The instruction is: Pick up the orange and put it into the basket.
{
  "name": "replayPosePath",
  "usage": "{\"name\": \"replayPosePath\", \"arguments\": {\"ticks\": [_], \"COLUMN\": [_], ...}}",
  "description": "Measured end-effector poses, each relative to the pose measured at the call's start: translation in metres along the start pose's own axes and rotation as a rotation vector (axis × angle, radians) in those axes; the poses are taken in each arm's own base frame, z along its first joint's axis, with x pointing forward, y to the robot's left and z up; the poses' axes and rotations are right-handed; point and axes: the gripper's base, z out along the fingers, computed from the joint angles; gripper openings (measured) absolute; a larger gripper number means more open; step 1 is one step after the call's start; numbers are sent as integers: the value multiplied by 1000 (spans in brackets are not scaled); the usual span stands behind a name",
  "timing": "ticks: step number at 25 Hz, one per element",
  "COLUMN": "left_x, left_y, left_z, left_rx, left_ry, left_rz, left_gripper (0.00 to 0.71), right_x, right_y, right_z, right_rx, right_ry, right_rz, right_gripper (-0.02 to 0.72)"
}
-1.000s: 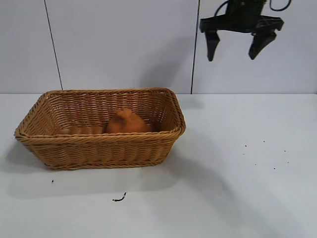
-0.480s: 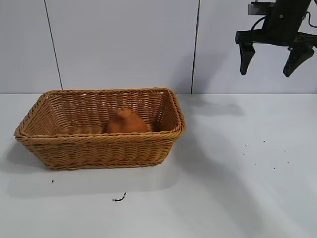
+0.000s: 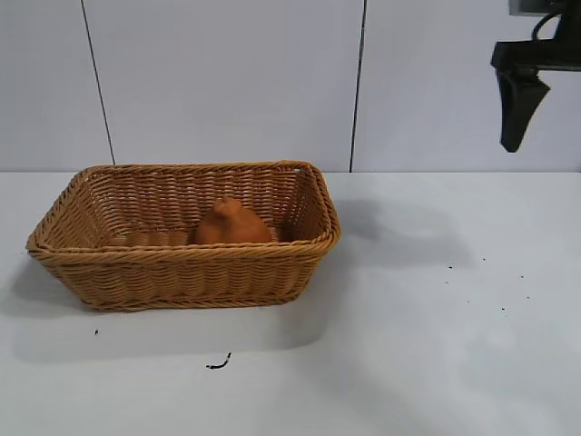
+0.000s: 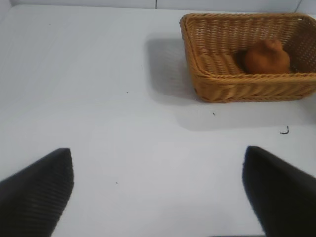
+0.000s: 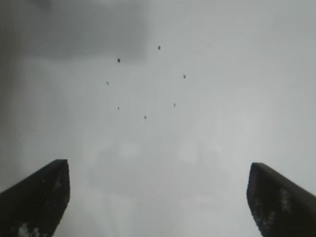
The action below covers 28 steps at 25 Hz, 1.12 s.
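The orange (image 3: 231, 225) lies inside the wicker basket (image 3: 186, 256) at the table's left; both also show in the left wrist view, the orange (image 4: 267, 58) in the basket (image 4: 232, 89). My right gripper (image 5: 158, 192) is open and empty, high above the table's right side; in the exterior view only one of its fingers (image 3: 517, 102) shows at the top right edge. My left gripper (image 4: 158, 182) is open and empty over bare table, well away from the basket; it does not show in the exterior view.
A small dark scrap (image 3: 218, 364) lies on the white table in front of the basket. Several dark specks (image 3: 481, 286) dot the table at the right. A white panelled wall stands behind.
My right gripper has moved to the right and is now partly out of the exterior view. The orange and basket have not moved.
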Motion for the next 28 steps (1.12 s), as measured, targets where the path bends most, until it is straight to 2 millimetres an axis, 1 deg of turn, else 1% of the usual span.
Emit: {"name": "replayPosePath", "arguments": {"ticks": [3, 6, 7, 10, 12, 14, 15, 16, 20, 28], "left_x": [0, 0, 0, 0, 0, 0, 0, 0, 0, 0], "left_y": [0, 0, 0, 0, 0, 0, 0, 0, 0, 0], "left_z": [0, 0, 0, 0, 0, 0, 0, 0, 0, 0], "left_rx": [0, 0, 0, 0, 0, 0, 0, 0, 0, 0], "left_ry": [0, 0, 0, 0, 0, -1, -1, -1, 0, 0], "left_rz": [0, 0, 0, 0, 0, 0, 0, 0, 0, 0], "left_gripper": [666, 666, 666, 666, 666, 666, 666, 666, 666, 666], "right_x": [36, 75, 85, 119, 136, 159, 167, 172, 191, 230], "right_y": [-1, -2, -2, -3, -4, -4, -5, -5, -5, -6], "right_z": [-8, -10, -9, -1, 5, 12, 14, 12, -4, -23], "right_rx": [-3, -4, -4, -6, -5, -3, -2, -2, -2, -1], "right_ry": [-24, -56, -78, -173, -235, -295, -304, -336, -521, -796], "right_rz": [-2, -3, -3, -9, -23, -44, -49, -54, -57, -59], "right_gripper": [673, 673, 673, 673, 673, 673, 673, 673, 673, 673]}}
